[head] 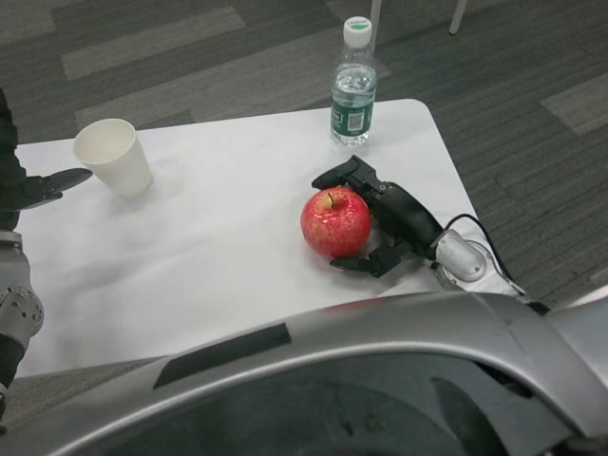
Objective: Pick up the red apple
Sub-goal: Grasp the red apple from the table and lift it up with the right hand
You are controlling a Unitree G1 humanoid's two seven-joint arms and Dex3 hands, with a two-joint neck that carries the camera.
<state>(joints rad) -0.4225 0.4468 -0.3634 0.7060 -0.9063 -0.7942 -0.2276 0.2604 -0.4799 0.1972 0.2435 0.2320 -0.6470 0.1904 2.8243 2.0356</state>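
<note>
The red apple (334,221) sits on the white table (218,256), right of centre. My right hand (385,217) wraps around it from the right. Its fingers (344,175) curve over the far side of the apple and its thumb lies against the near side, low down. The apple still rests on the tabletop. My left hand (43,186) waits at the table's left edge with fingers stretched out and nothing in them.
A white paper cup (114,156) stands at the back left, just beside my left hand. A water bottle (353,84) with a white cap stands at the back edge, beyond the apple. The table's right edge runs close behind my right wrist.
</note>
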